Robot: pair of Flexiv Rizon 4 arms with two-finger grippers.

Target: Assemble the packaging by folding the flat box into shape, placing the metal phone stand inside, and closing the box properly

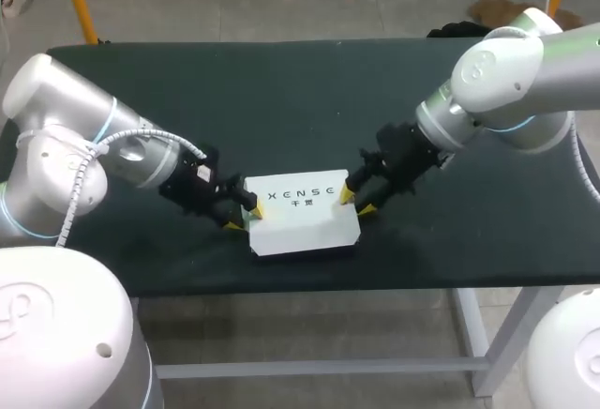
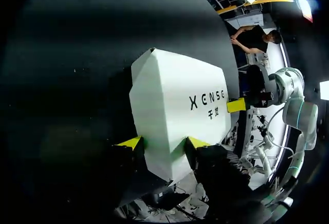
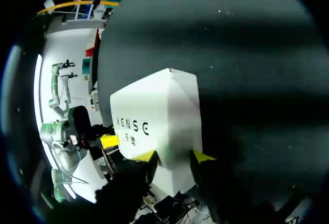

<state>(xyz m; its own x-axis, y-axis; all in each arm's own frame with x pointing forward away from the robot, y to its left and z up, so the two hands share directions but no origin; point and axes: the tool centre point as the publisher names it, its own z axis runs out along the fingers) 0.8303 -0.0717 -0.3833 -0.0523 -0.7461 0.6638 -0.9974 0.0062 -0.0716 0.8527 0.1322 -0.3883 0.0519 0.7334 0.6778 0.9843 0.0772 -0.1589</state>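
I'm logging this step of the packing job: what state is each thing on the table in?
White cardboard box: folded into shape, printed face up, no flap visibly open, resting on the dark table.
Yellow-tipped left gripper: at the box's left end, grip unclear.
Yellow-tipped right gripper: at the box's right end, grip unclear.

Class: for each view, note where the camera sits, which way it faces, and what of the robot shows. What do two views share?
Head view: above, behind the robot, looking down on the table; both arms, left gripper and right gripper at the white box.
Left wrist view: on the left wrist, facing along its fingers; own yellow tips grip one box end.
Right wrist view: likewise, from the opposite end.
Both wrist views share the box and the other arm's gripper.
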